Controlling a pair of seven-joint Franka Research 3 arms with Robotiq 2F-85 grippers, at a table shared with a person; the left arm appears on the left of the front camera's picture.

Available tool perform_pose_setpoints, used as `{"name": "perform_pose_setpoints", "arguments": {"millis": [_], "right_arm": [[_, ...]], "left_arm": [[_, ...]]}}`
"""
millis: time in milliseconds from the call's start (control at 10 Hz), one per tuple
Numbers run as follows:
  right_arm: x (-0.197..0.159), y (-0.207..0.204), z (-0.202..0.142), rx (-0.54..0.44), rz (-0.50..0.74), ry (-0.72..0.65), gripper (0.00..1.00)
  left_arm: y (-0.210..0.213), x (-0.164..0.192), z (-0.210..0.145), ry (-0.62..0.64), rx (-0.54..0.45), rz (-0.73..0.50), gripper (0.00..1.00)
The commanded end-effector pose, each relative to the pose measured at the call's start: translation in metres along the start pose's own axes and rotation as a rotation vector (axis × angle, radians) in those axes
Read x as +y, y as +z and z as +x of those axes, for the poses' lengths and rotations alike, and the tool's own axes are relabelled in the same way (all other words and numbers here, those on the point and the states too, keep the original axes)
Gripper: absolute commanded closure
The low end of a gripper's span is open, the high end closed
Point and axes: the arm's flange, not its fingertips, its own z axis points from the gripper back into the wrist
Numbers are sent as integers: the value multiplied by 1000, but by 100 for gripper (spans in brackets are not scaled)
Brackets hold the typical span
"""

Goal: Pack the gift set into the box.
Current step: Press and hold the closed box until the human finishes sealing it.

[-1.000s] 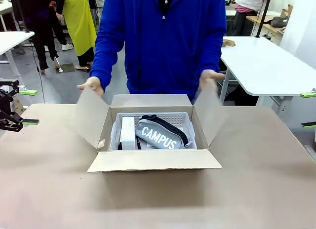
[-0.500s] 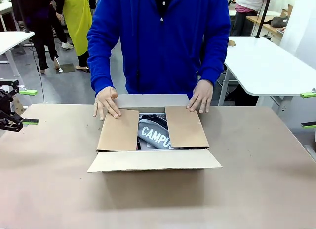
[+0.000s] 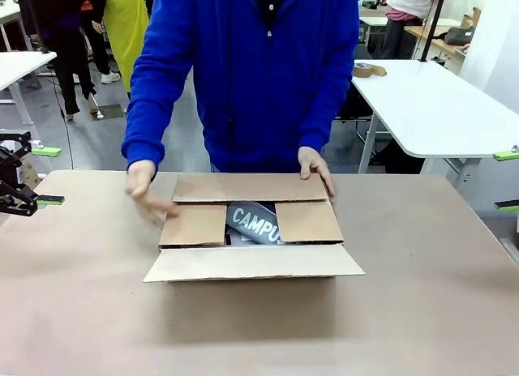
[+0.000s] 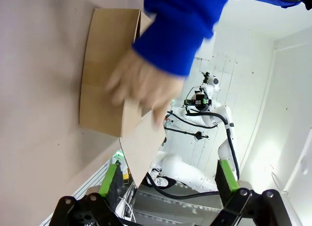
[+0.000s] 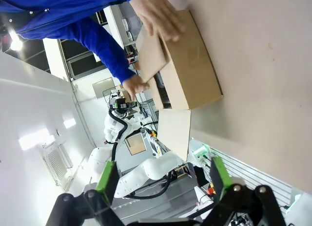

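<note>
The cardboard box [image 3: 251, 262] has its far flap folded down, and the person behind it presses one hand [image 3: 315, 165] on that flap's corner. The other hand [image 3: 144, 190] is a blur just beside the box, on the left arm's side. Both side flaps lie flat, while the near flap juts out open. Through the gap between the flaps the grey CAMPUS pouch [image 3: 251, 222] shows, down inside the box. The left gripper [image 3: 47, 176] hangs well off to one side of the box, fingers spread and empty. The right gripper [image 3: 508, 180] hangs well off to the other side, also spread and holding nothing.
</note>
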Motion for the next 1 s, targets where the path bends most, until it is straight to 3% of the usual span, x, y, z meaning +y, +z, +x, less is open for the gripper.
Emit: {"name": "perform_pose_setpoints", "arguments": {"millis": [0, 900], "right_arm": [[0, 1, -3, 9, -4, -1, 0], [0, 1, -3, 9, -4, -1, 0]], "left_arm": [[0, -1, -2, -1, -5, 3, 0], [0, -1, -2, -1, -5, 3, 0]]}}
